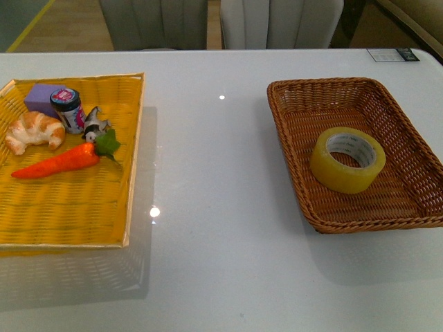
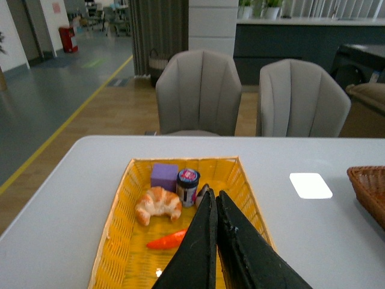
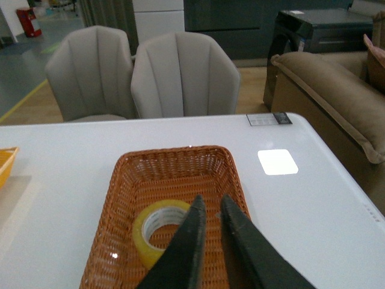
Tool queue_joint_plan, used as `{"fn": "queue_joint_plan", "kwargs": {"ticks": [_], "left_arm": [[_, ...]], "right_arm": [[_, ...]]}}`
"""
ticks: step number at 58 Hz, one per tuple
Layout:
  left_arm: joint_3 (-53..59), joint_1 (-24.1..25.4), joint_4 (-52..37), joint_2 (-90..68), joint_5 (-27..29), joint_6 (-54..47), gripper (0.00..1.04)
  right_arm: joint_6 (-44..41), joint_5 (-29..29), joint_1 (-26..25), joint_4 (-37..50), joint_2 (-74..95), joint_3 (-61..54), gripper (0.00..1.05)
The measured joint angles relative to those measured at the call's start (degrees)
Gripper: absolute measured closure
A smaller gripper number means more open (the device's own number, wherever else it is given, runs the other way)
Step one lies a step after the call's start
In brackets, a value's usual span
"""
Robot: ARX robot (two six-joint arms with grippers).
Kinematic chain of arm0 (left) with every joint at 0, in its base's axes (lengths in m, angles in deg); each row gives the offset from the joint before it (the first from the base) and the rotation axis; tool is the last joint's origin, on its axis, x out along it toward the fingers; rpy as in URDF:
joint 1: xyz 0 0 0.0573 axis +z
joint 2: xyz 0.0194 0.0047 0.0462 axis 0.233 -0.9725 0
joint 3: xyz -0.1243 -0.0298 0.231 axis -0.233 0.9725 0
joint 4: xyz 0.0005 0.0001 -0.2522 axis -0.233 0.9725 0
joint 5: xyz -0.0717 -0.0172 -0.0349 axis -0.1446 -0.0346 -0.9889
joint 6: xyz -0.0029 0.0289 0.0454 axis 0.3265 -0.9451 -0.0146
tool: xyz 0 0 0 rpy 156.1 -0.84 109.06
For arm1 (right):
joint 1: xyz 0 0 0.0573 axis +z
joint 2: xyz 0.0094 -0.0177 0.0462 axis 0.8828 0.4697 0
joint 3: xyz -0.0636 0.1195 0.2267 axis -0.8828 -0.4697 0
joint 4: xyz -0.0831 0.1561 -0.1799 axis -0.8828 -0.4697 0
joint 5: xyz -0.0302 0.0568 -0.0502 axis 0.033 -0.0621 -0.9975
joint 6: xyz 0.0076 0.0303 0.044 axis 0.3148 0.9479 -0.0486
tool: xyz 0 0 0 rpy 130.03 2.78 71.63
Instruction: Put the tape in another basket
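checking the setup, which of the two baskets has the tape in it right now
The brown wicker basket, on the robot's right. The tape lies alone in it; the yellow tray holds other items and no tape.

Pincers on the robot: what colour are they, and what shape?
Both are plain black. The left pincer has two long fingers that taper to narrow tips, like a beak. The right pincer looks the same: two black, wedge-shaped fingers. No cables, labels or markings show on either. The arms themselves are out of view.

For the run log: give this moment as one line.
tape: lying in brown basket | yellow tray: no tape | left gripper: shut, empty | right gripper: slightly open, empty, back from tape
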Motion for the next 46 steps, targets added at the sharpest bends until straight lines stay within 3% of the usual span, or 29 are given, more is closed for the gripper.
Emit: {"fn": "queue_joint_plan", "kwargs": {"ticks": [2,4,9,46], "left_arm": [[0.0,0.0,0.2,0.0,0.0,0.0,1.03],[0.0,0.0,0.3,0.0,0.0,0.0,1.03],[0.0,0.0,0.3,0.0,0.0,0.0,1.03],[0.0,0.0,0.3,0.1,0.0,0.0,1.03]], "right_arm": [[-0.1,-1.2,0.7,-1.0,-1.4,-0.5,1.02],[-0.4,-4.0,2.7,-2.6,-3.2,-0.9,1.03],[-0.6,-4.4,4.8,-6.0,-7.5,-1.5,1.03],[-0.6,-4.9,5.0,-28.5,-32.3,-1.7,1.03]]}}
